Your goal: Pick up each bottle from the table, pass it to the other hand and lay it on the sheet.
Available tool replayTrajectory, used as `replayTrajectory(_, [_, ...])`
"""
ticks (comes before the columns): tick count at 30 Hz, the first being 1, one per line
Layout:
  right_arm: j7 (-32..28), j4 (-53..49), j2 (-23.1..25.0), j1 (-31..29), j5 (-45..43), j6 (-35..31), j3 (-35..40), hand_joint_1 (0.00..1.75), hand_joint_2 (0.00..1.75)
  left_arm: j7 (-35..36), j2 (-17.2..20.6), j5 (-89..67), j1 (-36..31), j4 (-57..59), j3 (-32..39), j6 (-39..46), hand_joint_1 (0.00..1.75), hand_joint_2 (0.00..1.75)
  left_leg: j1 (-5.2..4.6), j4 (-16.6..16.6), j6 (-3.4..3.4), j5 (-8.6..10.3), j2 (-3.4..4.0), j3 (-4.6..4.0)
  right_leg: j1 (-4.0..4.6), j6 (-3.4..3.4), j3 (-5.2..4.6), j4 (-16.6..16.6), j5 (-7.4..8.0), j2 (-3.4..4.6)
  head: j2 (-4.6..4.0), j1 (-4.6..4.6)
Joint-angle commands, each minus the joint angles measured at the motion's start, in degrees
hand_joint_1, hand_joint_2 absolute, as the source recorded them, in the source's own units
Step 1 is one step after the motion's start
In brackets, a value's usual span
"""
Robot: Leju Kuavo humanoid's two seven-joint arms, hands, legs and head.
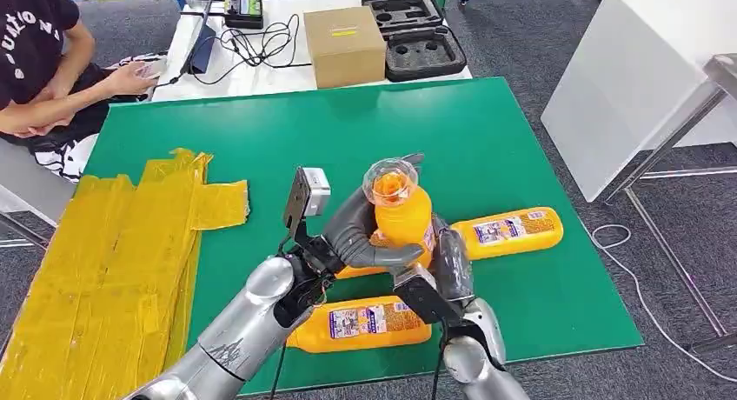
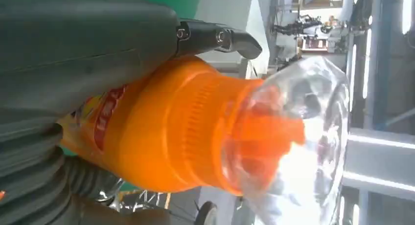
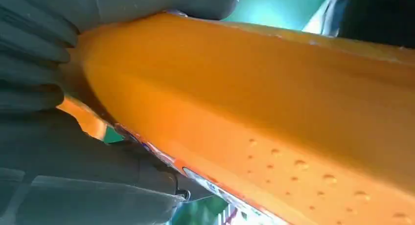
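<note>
An orange bottle (image 1: 401, 213) with a clear domed cap stands upright above the green table (image 1: 348, 130), held between both hands. My left hand (image 1: 365, 239) wraps its body from the left. My right hand (image 1: 448, 265) grips it from the right and lower down. In the left wrist view the grey thumb and fingers (image 2: 73, 49) lie around the bottle (image 2: 186, 132) below its cap. The right wrist view has grey fingers (image 3: 44, 63) closed round the orange body (image 3: 274, 112). Three more orange bottles lie on the table, one to the right (image 1: 508, 233), one near the front edge (image 1: 361, 323) and one partly hidden beneath the hands. The yellow sheet (image 1: 113, 252) covers the table's left side.
A person (image 1: 43, 61) sits at the far left corner. Behind the green table, a white table carries a cardboard box (image 1: 343, 43), a black foam case (image 1: 417, 35) and cables. Another white table (image 1: 643, 70) stands to the right.
</note>
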Motion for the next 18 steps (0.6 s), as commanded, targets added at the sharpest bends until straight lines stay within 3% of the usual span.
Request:
replayTrajectory(1, [-3.4,-1.4,-2.6,-2.2,-11.6,13.5,4.9,1.75,1.75,-0.4,1.5,0.5,-2.5,4.3,-2.9,0.6,0.00,1.75,0.07,0.0,-0.07,-0.09,-0.09,0.15,0.07,-0.11,0.18,0.0,-0.07,-0.04,0.00,-0.02])
replayTrajectory(6, [-6.1,-3.6,-4.2,-1.8,-20.2,23.2,3.4,1.75,1.75,-1.1,1.5,0.4,-2.3,4.2,-2.6,0.9,0.00,1.75,0.05,0.0,-0.05,-0.09,-0.08,0.14,0.05,-0.09,0.19,0.0,-0.07,-0.05,0.00,0.00])
replayTrajectory(18, [-6.2,-3.6,-4.3,-1.8,-20.3,23.4,3.2,1.75,1.75,-1.1,1.6,0.4,-2.1,4.0,-2.5,0.9,0.00,1.75,0.03,0.0,-0.05,-0.06,0.00,0.11,0.02,-0.09,0.12,0.0,-0.03,0.02,0.00,0.00])
